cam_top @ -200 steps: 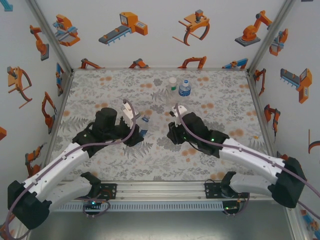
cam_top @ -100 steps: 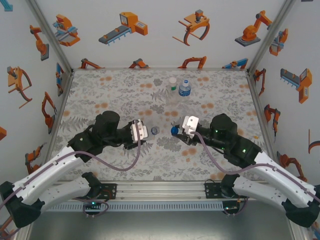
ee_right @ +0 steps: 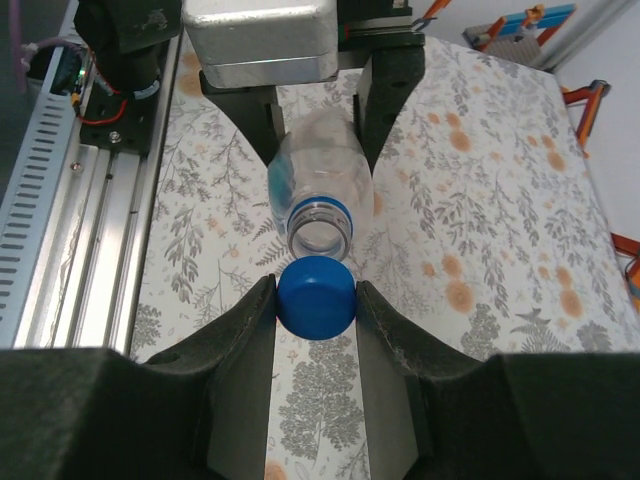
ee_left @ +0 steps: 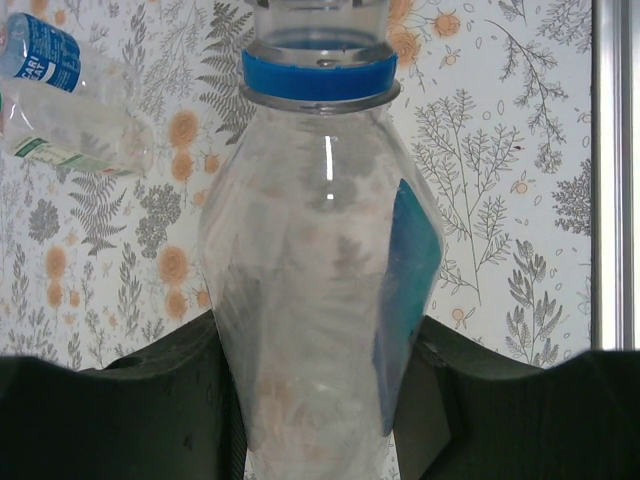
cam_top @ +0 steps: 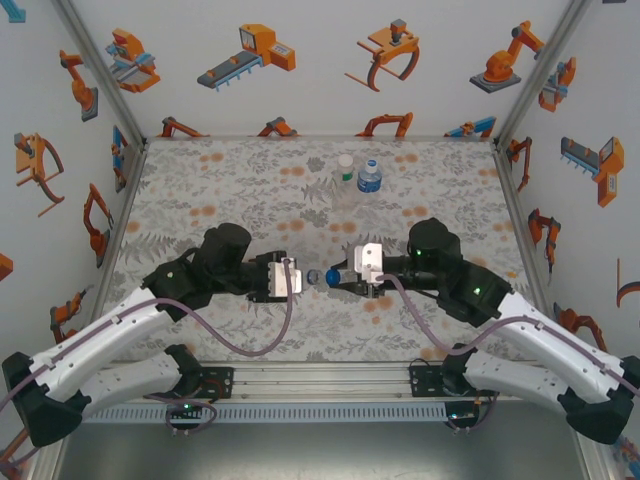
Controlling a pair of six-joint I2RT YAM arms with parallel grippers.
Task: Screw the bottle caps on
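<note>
Left hand [ee_left: 320, 385] pinches the clear bottle [ee_left: 320, 230], judged light and crushable, by its body; right hand [ee_right: 316, 312] pinches the stiff blue cap [ee_right: 316, 290] by its sides, just short of the bottle's open mouth.

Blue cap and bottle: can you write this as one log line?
left fingers: hold bottle | right fingers: hold blue cap | cap: in front of open bottle mouth, not on yet

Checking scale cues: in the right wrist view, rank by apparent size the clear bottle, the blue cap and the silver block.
Largest: the silver block and the clear bottle, about alike, unranked.
Smallest: the blue cap, though nearest the camera.
</note>
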